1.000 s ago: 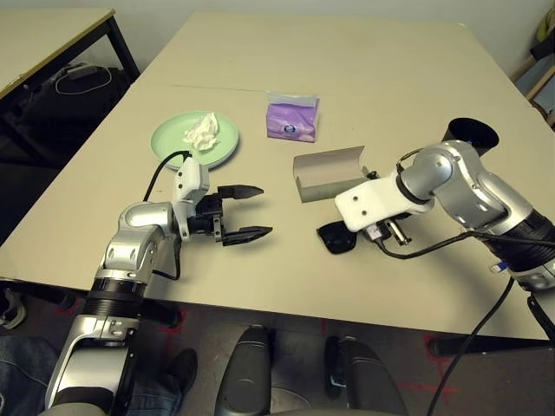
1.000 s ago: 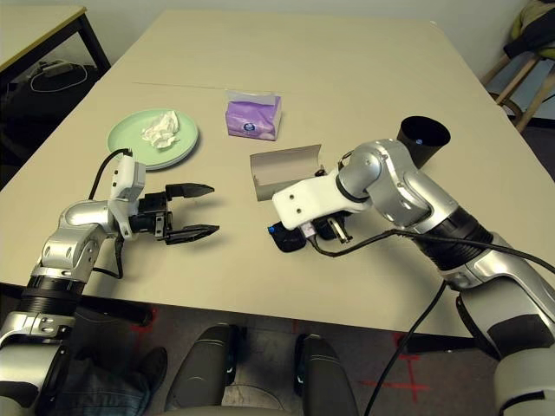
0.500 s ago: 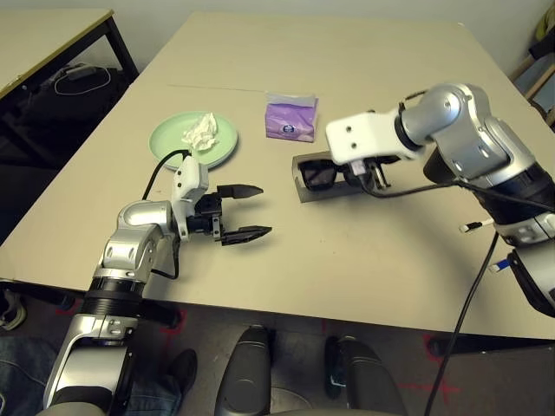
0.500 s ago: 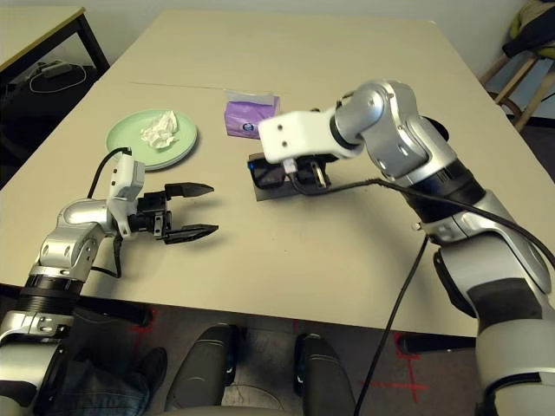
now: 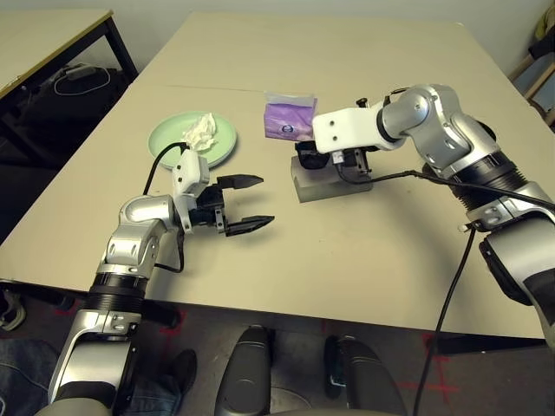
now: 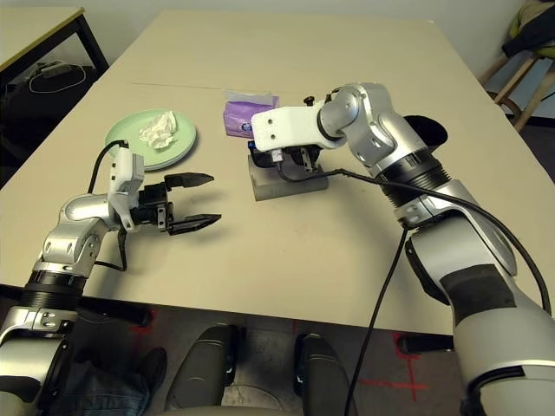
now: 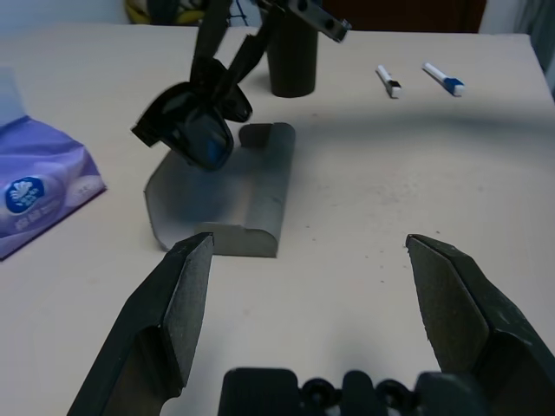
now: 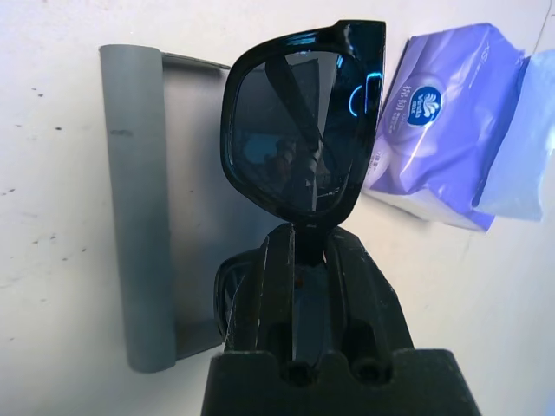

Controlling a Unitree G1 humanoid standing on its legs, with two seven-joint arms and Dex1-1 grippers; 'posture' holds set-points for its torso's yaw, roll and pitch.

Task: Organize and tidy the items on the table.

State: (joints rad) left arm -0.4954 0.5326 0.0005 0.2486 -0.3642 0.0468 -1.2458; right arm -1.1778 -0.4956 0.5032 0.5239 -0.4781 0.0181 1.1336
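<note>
My right gripper [image 8: 308,236] is shut on the black sunglasses [image 8: 299,121] and holds them just above the open grey-beige glasses case [image 5: 328,184] in the middle of the table [image 5: 364,260]. The purple tissue pack [image 5: 290,119] lies just behind the case. To the left, the crumpled white tissue [image 5: 200,131] sits on the light-green plate [image 5: 169,143]. My left gripper [image 5: 251,204] stands open and empty in front of the plate, pointing at the case [image 7: 221,204]. The black cup [image 7: 290,61] and the white pen [image 7: 388,80] lie to the right of the case.
A second white marker with a blue cap [image 7: 442,78] lies beside the pen. A smaller table with black legs [image 5: 52,43] stands off the far left corner. A wooden stool [image 6: 520,61] is at the far right.
My right gripper lifted the sunglasses from the table in front of the case and carried them over the case. The case lid now lies flat. The left arm barely shifted.
</note>
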